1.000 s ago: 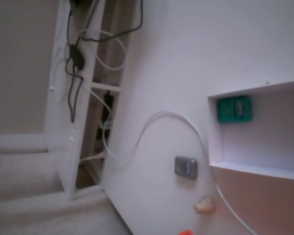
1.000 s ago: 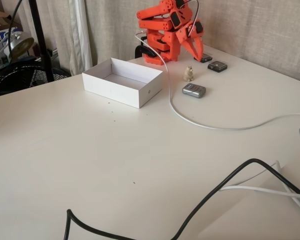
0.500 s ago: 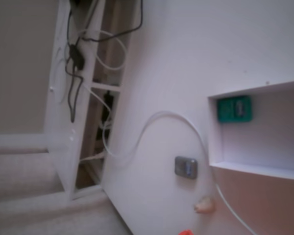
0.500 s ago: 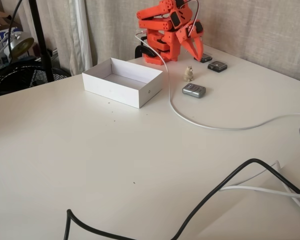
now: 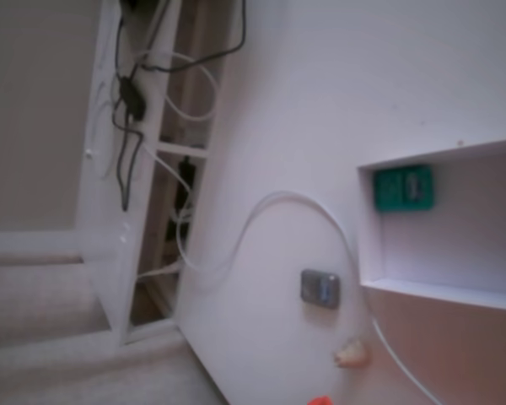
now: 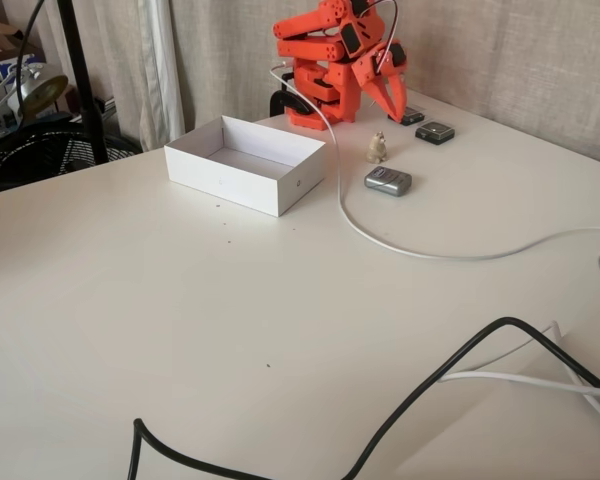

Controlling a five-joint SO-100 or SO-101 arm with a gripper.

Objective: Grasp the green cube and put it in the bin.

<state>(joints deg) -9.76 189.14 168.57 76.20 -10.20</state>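
The green cube (image 5: 403,187) lies inside the bin (image 5: 369,236), tucked into the corner that sits at about 10 o'clock in the tilted, blurry fixed view, touching or nearly touching the two walls that meet there. One face shows pale marks. In the other fixed view the bin (image 6: 242,186) stands on the white surface (image 6: 230,320) at about 11 o'clock from the picture's middle, and its near wall hides the cube.

The orange arm (image 6: 332,62) is folded up on itself at the far edge of the surface, at 12 o'clock, just beyond the bin's right corner. Its gripper (image 6: 388,100) points down toward the surface, holding nothing; the two fingers look close together, but at this size I cannot tell for sure whether they meet. In the tilted view only an orange tip (image 5: 319,400) shows at the bottom edge.

A small beige lump (image 6: 377,148) stands just below the gripper, and a grey device (image 6: 388,180) lies near it at 6 o'clock. A second dark device (image 6: 435,131) lies at 3 o'clock from the gripper. A white cable (image 6: 400,245) runs from the arm past the bin's right end and curves off to the right edge. A black cable (image 6: 420,385) crosses the near part of the surface. In the tilted view a white open frame (image 5: 143,169) with cables stands at 9 o'clock.
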